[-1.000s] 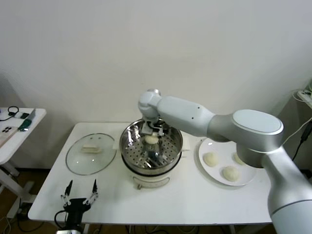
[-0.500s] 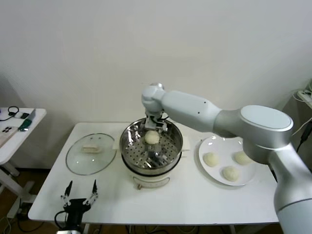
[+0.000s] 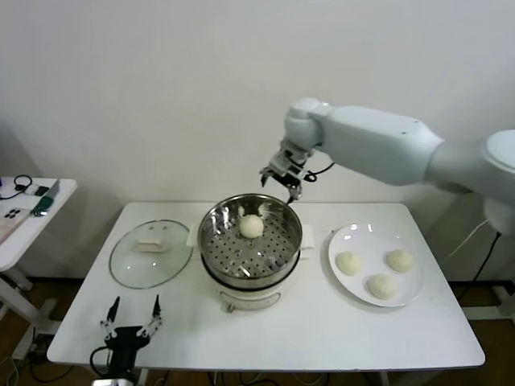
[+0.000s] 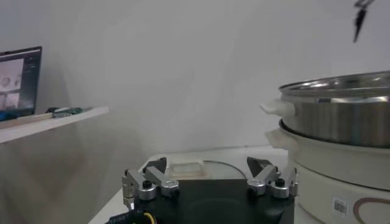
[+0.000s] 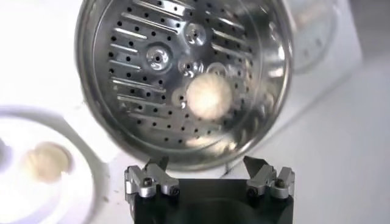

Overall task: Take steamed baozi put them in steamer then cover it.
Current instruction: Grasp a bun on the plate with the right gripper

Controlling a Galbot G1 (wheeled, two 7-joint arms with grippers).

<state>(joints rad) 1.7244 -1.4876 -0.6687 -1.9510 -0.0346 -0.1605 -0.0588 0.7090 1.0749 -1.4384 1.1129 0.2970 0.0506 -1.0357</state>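
One baozi (image 3: 252, 227) lies in the shiny perforated steamer (image 3: 217, 241) on its white pot base; it also shows in the right wrist view (image 5: 209, 96). Three more baozi (image 3: 348, 262) (image 3: 400, 260) (image 3: 381, 285) sit on the white plate (image 3: 336, 277) to the right. My right gripper (image 3: 281, 178) is open and empty, raised above the steamer's back right rim. My left gripper (image 3: 129, 322) is open and empty, parked low at the table's front left. The glass lid (image 3: 150, 252) lies left of the steamer.
A small side table (image 3: 32, 209) with a few items stands at the far left. The wall is close behind the table. In the left wrist view the steamer (image 4: 341, 115) stands to one side and the lid (image 4: 183, 167) lies ahead.
My right gripper let go of the baozi in the steamer, then rose up and back to the right, out of the basket. The left arm has not moved.
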